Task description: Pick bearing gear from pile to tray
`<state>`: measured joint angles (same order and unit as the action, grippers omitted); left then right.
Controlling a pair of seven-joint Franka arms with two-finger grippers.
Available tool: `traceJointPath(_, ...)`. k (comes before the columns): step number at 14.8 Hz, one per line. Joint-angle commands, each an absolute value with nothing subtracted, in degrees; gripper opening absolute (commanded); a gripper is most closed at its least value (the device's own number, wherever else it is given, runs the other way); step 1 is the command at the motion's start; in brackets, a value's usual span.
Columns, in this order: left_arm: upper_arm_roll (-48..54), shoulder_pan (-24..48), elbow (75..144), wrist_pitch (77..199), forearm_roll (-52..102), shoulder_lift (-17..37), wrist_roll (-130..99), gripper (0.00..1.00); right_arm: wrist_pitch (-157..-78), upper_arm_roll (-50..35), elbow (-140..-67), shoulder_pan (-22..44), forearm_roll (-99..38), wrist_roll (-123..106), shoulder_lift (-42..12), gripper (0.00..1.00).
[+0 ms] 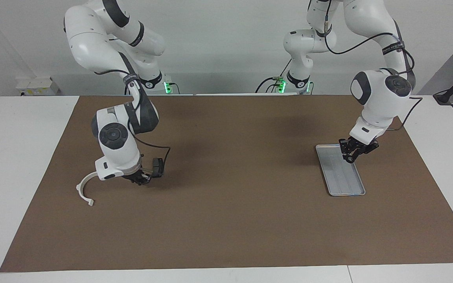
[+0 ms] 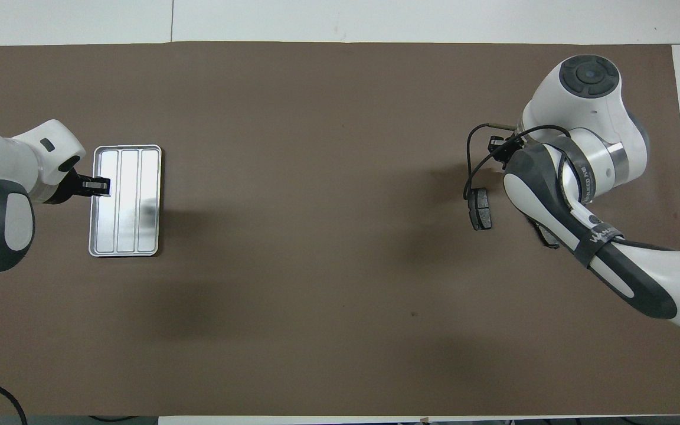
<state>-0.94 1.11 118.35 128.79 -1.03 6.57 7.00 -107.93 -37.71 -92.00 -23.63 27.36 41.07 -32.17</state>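
Observation:
The pile lies toward the right arm's end of the table. It holds a white curved arc [image 1: 85,188] and a dark brake pad [image 1: 157,167] [image 2: 480,208]. My right gripper [image 1: 142,180] [image 2: 496,145] hangs partly open just over the mat between them, and the arm hides the arc from overhead. The silver ridged tray [image 1: 344,181] [image 2: 133,230] lies toward the left arm's end. My left gripper [image 1: 349,158] [image 2: 101,186] hovers over it with its tips a little apart. The bearing gear is hidden, and I cannot see whether either gripper pinches one.
A brown mat [image 1: 230,220] covers most of the white table. A second dark pad [image 2: 546,239] peeks out from under the right arm. The right arm's black cable [image 2: 468,177] loops over the pile.

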Motion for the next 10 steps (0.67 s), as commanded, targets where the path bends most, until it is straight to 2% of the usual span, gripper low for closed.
traceJointPath(1, -0.5, 0.4, 123.4, 132.4, -0.3, 4.8, 8.4, 0.18, -102.0, -41.1, -88.9, -24.3, 27.9, 39.1, -30.6, 0.00)
traceJointPath(6, -0.5, 0.9, 129.8, 138.6, -0.3, 5.4, 7.7, 0.18, -94.2, -46.6, -81.9, -22.9, 22.3, 41.6, -29.5, 0.00)
traceJointPath(10, -0.5, 0.7, 131.7, 140.7, -0.3, 5.3, 7.6, 0.18, -94.7, -47.5, -80.8, -16.0, 21.9, 53.5, -28.7, 0.00)
